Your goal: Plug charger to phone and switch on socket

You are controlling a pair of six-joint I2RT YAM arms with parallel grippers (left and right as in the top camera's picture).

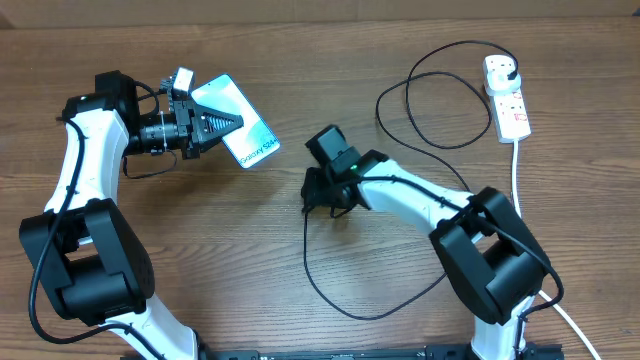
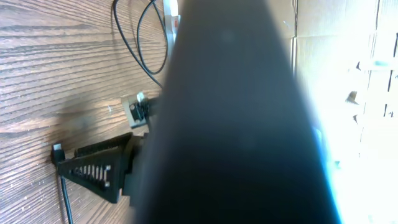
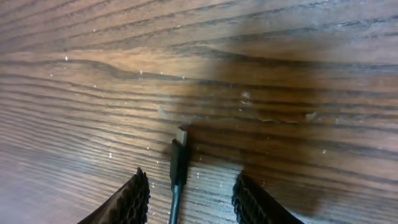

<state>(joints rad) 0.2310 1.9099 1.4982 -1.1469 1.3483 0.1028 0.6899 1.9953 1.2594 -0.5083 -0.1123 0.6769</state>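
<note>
Right wrist view: charger connector flat between parted fingers of right hand.

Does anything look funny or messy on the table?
Nothing is broken or spilled. The phone is held at a slant by the left gripper. The charger sprawls in loose loops across the table, and its connector tip lies unplugged between the right gripper's open fingers.
</note>
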